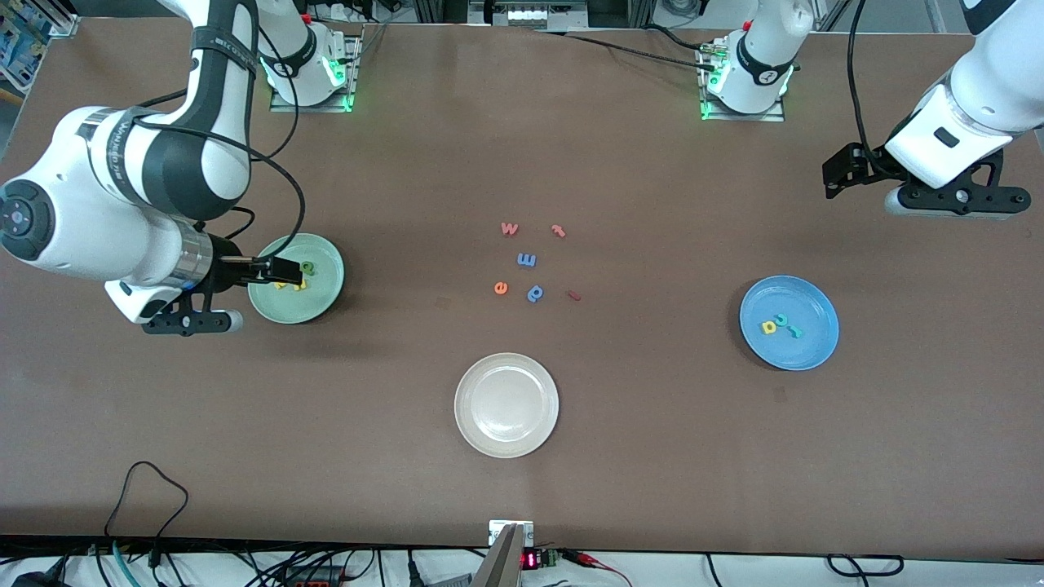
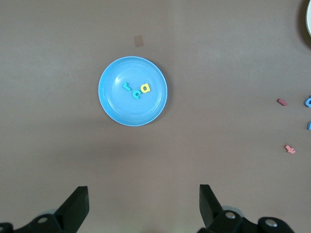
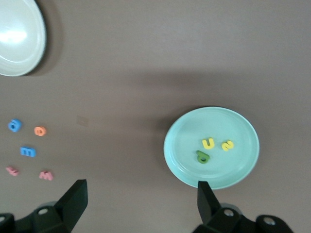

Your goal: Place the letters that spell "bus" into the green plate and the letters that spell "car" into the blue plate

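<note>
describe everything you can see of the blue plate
The round bright blue plate, glossy like plastic with a shallow raised rim, lies flat on the brown table toward the left arm's end. Three small foam letters rest in it near its middle: a yellow a, a light-blue c and a teal r. Nothing else touches it.

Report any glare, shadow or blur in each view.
Front view: sharp, glare on the white plate. Left wrist view: soft shadow band across the table near the blue plate. Right wrist view: bright glare on the white plate, broad shadow beside the green plate.
</note>
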{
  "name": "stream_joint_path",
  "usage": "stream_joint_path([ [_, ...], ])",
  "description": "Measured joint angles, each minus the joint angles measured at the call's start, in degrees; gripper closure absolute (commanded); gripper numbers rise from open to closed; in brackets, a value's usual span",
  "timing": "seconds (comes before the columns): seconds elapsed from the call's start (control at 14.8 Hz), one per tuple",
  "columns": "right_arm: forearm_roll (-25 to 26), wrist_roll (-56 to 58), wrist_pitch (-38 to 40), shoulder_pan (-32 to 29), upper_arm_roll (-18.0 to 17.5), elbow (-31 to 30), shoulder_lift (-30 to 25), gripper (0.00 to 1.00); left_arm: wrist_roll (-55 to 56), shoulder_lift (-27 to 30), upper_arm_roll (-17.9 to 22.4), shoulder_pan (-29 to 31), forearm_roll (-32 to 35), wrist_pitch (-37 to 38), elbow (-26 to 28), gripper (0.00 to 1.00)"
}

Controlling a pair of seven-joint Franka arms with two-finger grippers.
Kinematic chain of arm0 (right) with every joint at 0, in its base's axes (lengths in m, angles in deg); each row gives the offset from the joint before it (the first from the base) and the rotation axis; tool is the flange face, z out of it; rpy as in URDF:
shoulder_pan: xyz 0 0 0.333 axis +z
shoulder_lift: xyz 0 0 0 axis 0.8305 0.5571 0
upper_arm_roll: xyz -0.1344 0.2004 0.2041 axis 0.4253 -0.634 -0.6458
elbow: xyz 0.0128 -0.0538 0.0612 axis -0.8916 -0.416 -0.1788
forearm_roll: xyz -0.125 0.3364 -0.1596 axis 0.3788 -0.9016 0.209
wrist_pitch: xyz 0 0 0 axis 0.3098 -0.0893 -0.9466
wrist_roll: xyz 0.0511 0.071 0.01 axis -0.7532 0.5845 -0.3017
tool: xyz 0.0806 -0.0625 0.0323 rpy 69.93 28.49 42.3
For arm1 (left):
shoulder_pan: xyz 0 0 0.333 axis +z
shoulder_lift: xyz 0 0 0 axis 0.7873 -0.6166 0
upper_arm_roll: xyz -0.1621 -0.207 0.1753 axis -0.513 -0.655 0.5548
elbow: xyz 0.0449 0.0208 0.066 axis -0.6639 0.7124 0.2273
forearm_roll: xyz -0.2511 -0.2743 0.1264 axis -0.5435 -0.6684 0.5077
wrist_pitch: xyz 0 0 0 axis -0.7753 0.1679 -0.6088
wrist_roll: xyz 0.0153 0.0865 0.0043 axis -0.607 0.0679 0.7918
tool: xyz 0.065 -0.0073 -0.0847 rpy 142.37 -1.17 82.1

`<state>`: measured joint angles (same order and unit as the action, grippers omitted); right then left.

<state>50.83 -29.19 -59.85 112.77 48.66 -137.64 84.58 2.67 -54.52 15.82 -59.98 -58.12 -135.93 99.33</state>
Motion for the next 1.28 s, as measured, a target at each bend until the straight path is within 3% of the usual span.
stream_joint_path([
  [0.2, 17.92, -6.63, 0.19, -11.55, -18.74, 4.5, -7.72, 0.0, 0.0, -0.02, -0.13, -0.09, 0.0, 0.0, 0.0, 0.0],
  [0.34, 29.12, -7.33, 0.39, -23.04, -32.66, 5.45, -13.75, 0.0, 0.02, -0.03, -0.23, -0.15, 0.0, 0.0, 0.01, 0.0],
  [0.47, 33.05, -7.58, 0.58, -36.15, -44.21, 5.55, -18.82, 0.0, 0.02, -0.04, -0.28, -0.18, 0.0, 0.0, 0.01, 0.0],
  [0.54, 33.23, -7.58, 0.97, -42.2, -48.33, 5.54, -20.63, 0.0, 0.02, -0.04, -0.3, -0.19, 0.0, 0.0, 0.01, 0.0],
  [0.68, 32.14, -7.55, 2.54, -51.64, -53.3, 5.36, -22.89, 0.0, 0.02, -0.04, -0.32, -0.2, 0.0, 0.0, 0.01, 0.0],
  [0.81, 31.14, -7.5, 3.73, -57.05, -56.1, 4.56, -24.15, 0.0, 0.02, -0.04, -0.32, -0.21, 0.0, 0.0, 0.01, 0.0],
  [1.08, 32.53, -7.6, 3.64, -60.66, -62.05, 3.53, -24.89, 0.0, 0.02, -0.04, -0.32, -0.21, 0.0, 0.0, 0.01, 0.0],
  [1.28, 35.28, -7.79, 2.51, -59.49, -62.81, 2.71, -25.11, 0.0, 0.02, -0.04, -0.32, -0.2, 0.0, 0.0, 0.01, 0.0],
])
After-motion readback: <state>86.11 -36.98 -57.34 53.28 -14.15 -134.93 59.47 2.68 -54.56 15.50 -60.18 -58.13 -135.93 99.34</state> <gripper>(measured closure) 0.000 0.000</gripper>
